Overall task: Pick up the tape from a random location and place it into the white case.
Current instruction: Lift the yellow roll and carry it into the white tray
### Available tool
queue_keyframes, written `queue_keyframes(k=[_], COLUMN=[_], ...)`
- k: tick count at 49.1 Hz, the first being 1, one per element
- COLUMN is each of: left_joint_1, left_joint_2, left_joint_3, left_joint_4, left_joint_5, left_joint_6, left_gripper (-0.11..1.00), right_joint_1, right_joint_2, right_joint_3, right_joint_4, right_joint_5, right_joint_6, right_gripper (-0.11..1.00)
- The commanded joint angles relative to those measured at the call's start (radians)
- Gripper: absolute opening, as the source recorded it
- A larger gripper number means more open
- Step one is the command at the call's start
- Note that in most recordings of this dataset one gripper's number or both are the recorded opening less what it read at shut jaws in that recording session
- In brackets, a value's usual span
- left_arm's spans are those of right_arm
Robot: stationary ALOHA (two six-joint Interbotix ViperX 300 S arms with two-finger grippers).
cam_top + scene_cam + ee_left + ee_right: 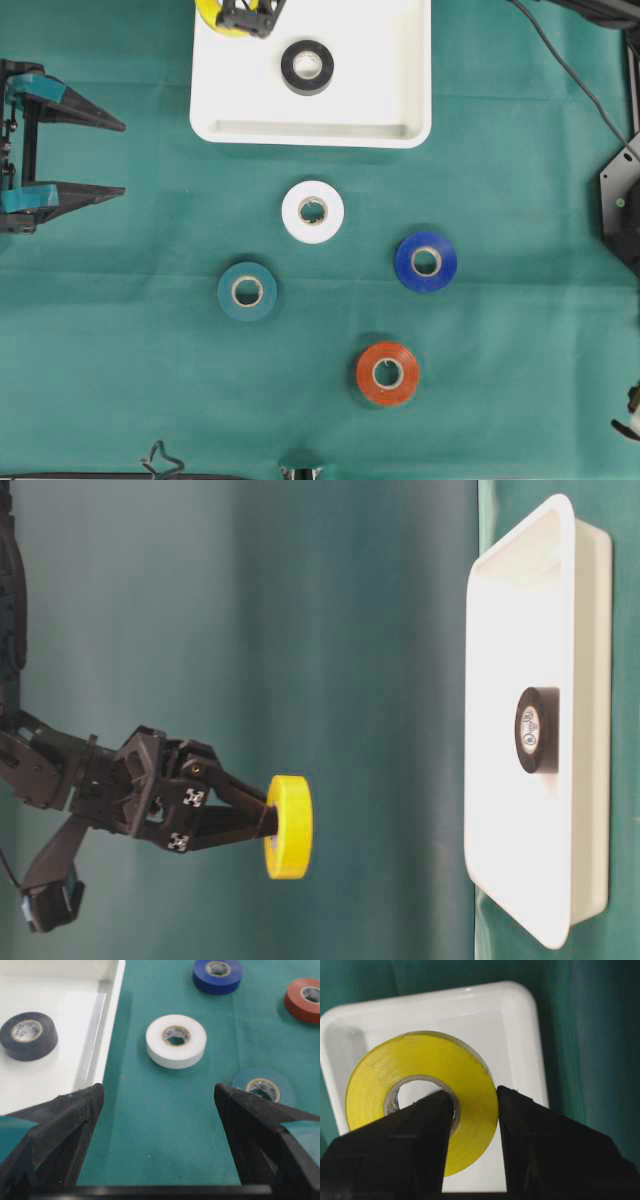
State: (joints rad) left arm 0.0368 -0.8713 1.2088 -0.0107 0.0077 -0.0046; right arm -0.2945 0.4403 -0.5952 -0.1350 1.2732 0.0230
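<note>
My right gripper (474, 1094) is shut on a yellow tape roll (425, 1060), with one finger through its hole and one outside. It holds the roll in the air above the white case (520, 1035), over the case's far left corner in the overhead view (245, 15). The table-level view shows the yellow roll (288, 826) well clear of the case (500, 810). A black tape roll (307, 66) lies flat inside the case (310, 135). My left gripper (115, 158) is open and empty at the left edge, away from the rolls.
Several rolls lie flat on the green cloth below the case: white (312, 211), blue (426, 261), teal (247, 291) and red (388, 373). In the left wrist view, the white roll (176, 1040) lies ahead of the open left gripper (159, 1092).
</note>
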Motion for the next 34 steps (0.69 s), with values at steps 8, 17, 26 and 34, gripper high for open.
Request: queue_keyframes(k=[8,17,26,34], left_joint_1=[0.002,0.002,0.002,0.002], left_joint_2=[0.003,0.005,0.003,0.003], left_joint_3=[-0.017,-0.017,-0.018,-0.023], left_joint_4=[0.003,0.003,0.003,0.003], left_joint_5=[-0.003,-0.003,-0.003,-0.003], left_joint_6=[-0.002,0.000,-0.002,-0.002], left_gripper=[0.97,0.97,0.97,0.97], right_joint_1=[-0.034,-0.058,-0.081,-0.097], right_joint_2=[-0.158,-0.276,-0.403,-0.525], right_joint_3=[0.138,0.327,0.545,0.726], right_joint_4=[-0.002,-0.002,0.002,0.005], right_joint_5=[-0.006,-0.072,-0.172,-0.255], right_joint_6=[0.002,0.012,0.017,0.055], right_gripper=[0.29,0.29,0.29,0.29])
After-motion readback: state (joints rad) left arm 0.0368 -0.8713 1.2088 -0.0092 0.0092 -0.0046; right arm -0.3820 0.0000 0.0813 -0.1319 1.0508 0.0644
